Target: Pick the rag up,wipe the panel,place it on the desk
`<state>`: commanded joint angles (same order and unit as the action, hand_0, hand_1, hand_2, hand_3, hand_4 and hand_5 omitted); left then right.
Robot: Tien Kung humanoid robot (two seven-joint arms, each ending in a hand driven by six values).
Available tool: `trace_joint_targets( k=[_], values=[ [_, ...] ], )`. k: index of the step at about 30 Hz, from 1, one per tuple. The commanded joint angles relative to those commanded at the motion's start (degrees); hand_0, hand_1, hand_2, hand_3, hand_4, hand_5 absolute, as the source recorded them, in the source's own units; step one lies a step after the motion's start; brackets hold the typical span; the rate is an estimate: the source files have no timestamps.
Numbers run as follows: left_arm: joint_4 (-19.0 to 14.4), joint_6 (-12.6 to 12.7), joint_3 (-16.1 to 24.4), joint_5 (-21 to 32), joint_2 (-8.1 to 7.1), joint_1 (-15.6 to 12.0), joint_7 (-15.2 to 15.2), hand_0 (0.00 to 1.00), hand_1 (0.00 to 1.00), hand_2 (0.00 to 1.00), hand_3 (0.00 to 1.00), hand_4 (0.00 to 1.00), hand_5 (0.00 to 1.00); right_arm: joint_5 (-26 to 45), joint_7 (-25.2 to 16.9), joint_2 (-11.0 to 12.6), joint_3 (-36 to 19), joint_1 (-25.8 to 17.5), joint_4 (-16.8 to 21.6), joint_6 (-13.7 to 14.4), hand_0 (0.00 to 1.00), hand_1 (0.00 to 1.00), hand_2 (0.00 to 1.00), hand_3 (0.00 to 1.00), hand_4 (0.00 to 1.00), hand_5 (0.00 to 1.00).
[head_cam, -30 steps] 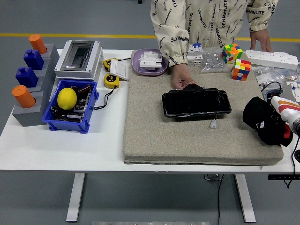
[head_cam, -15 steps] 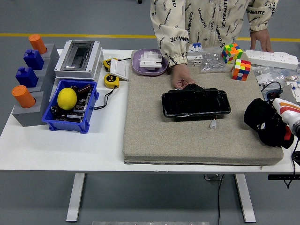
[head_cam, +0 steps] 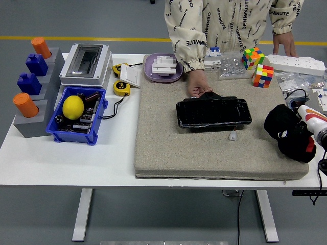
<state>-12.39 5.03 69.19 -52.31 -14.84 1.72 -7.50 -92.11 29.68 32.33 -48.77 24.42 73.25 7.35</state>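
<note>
Right hand [head_cam: 299,140] shifted slightly | black rag [head_cam: 278,122] bunched against fingers

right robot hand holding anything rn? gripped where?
The right robot hand is closed on the black rag, bunched at the rag's right end. A person's hand steadies the black panel at its far edge.

Blk panel [head_cam: 213,113], beige mat [head_cam: 168,148], blue bin [head_cam: 76,133] w/ yellow ball [head_cam: 73,107].
</note>
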Motion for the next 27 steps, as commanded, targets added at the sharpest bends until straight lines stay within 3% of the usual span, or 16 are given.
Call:
trace_joint_targets(
  k=[6,27],
  values=[
    [0.08,0.00,0.15,-0.06,0.04,-0.07,-0.01,0.650,0.662,0.696,0.581,0.683,0.449,1.52,0.75,1.02,0.36,-1.17,1.69,-0.31,0.389,0.419,0.475,0.499,0.951,0.196],
    [-0.02,-0.03,-0.06,0.10,0.05,0.17,0.01,0.650,0.662,0.695,0.581,0.683,0.448,7.00,2.19,-0.23,1.51,-1.36,1.53,0.17,0.385,0.414,0.473,0.496,0.947,0.198]
  ],
)
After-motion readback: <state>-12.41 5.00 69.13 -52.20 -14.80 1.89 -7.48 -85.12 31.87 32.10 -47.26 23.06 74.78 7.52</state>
